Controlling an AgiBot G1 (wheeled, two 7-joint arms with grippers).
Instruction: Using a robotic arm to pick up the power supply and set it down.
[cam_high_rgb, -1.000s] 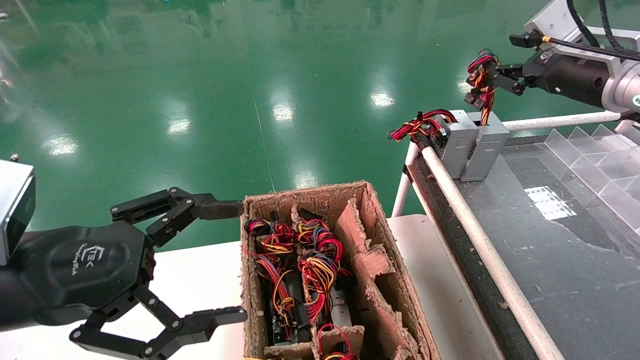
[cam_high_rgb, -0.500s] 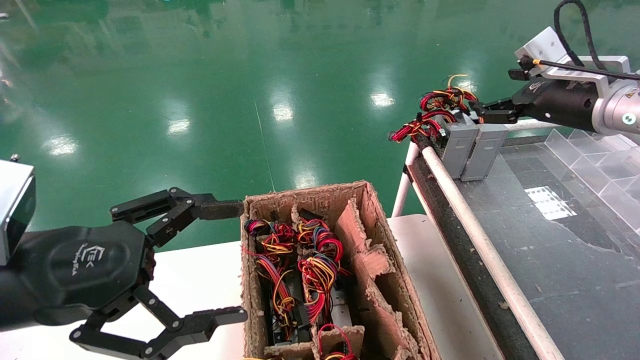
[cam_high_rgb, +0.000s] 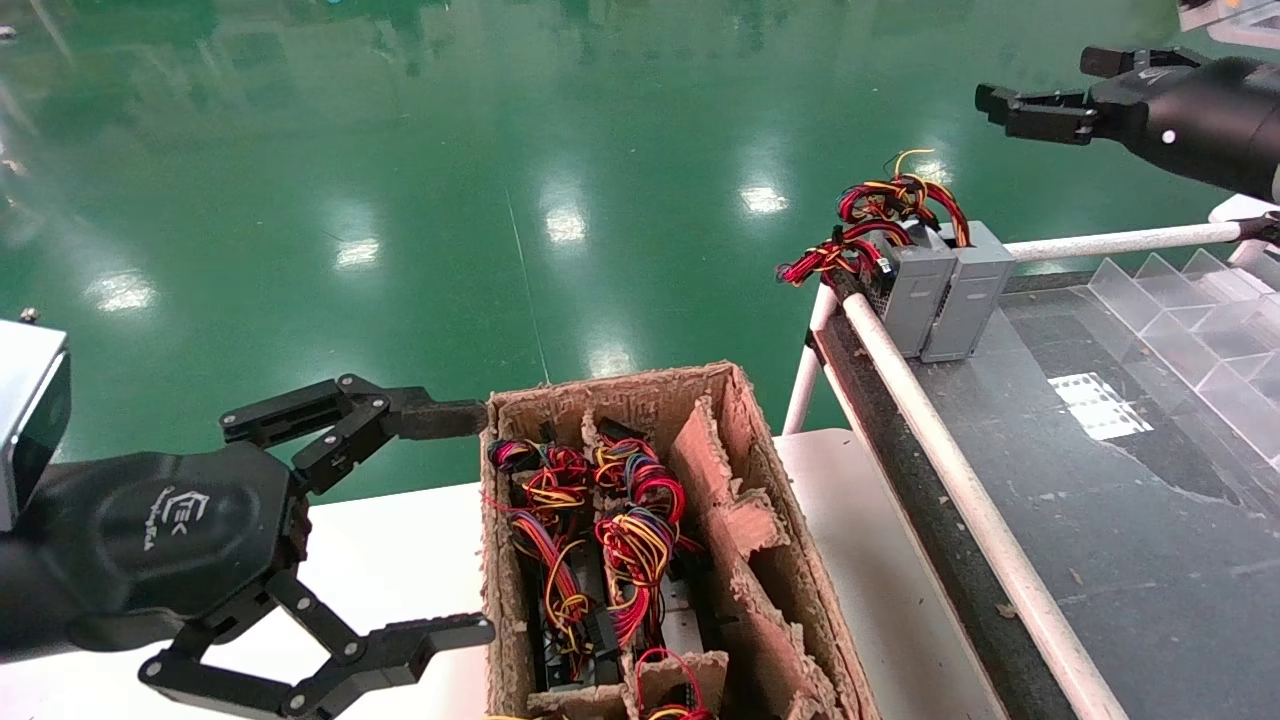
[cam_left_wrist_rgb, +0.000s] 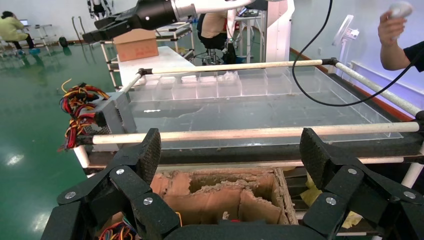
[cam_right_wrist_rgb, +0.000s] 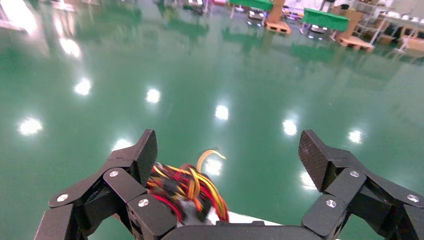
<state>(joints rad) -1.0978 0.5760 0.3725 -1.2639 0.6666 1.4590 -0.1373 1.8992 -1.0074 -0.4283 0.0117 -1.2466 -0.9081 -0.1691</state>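
The power supply (cam_high_rgb: 975, 290), a small grey metal box, stands upright at the far corner of the dark table (cam_high_rgb: 1130, 520). Its loose red, yellow and black wires (cam_high_rgb: 905, 195) loop over its top and show just below my right gripper (cam_right_wrist_rgb: 227, 150) in the right wrist view as a wire bundle (cam_right_wrist_rgb: 187, 187). My right gripper (cam_high_rgb: 1035, 80) hangs open above and to the right of the box, touching nothing. A like grey box (cam_high_rgb: 915, 285) with a tight red bundle (cam_high_rgb: 830, 255) stands against its left side. My left gripper (cam_high_rgb: 470, 520) is open and parked beside the cardboard box.
A torn cardboard box (cam_high_rgb: 620, 385) with dividers holds several more wired units on the white table (cam_high_rgb: 400, 560). White tube rails (cam_high_rgb: 950, 440) edge the dark table. Clear plastic dividers (cam_high_rgb: 1200, 320) stand at its right. Green floor lies beyond.
My right gripper, shut on the power supply's wires earlier, lowered them onto the box, opened and rose away to the right. The left arm has not moved.
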